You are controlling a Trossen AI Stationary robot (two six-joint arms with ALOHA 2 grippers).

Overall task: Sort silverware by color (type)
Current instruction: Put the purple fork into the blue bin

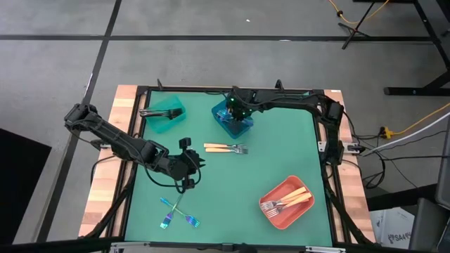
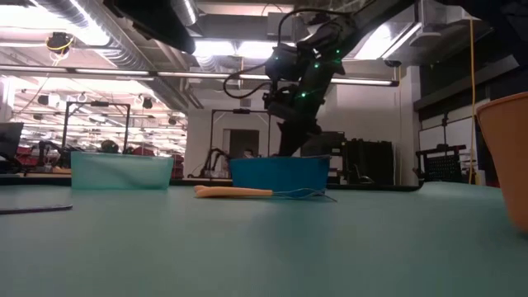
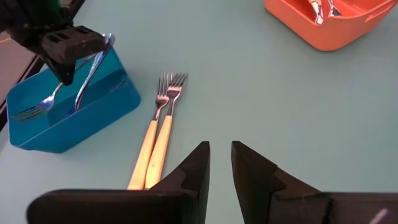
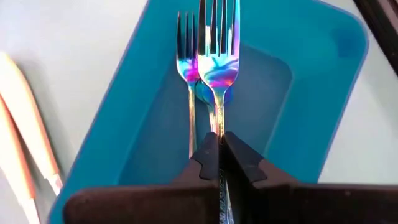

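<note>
Two dark fingers of the right gripper (image 4: 219, 155) fill the near edge of the right wrist view, pressed together on the handle of an iridescent fork (image 4: 217, 65). That fork's shiny, rainbow-tinted head sticks out past the fingertips, over the inside of a blue bin (image 4: 323, 112). A second iridescent fork (image 4: 188, 74) lies in the bin just beside it, also pointing away from the fingers.

From above, the right gripper (image 1: 237, 110) sits over the blue bin (image 1: 233, 121) at the far middle of the green table (image 1: 281, 154), its arm reaching in from the far right corner. The low view shows this gripper (image 2: 290, 147) dipping down into the bin (image 2: 279, 172).

The left gripper (image 1: 193, 171) hovers over the table's left-centre, holding nothing. Its own fingers (image 3: 198, 168) stand a little apart, with bare table showing in the gap between them.

Two gold-handled forks (image 1: 225, 148) lie side by side, touching, on the table between the two grippers, near the blue bin. More gold-handled forks (image 1: 287, 202) rest in a red bin (image 1: 268, 211) at the near right. A teal bin (image 1: 164, 116) at the far left holds black forks (image 1: 156, 112). Two more iridescent forks (image 1: 174, 211) lie crossed over one another on the table near its front edge, close to the left gripper.
</note>
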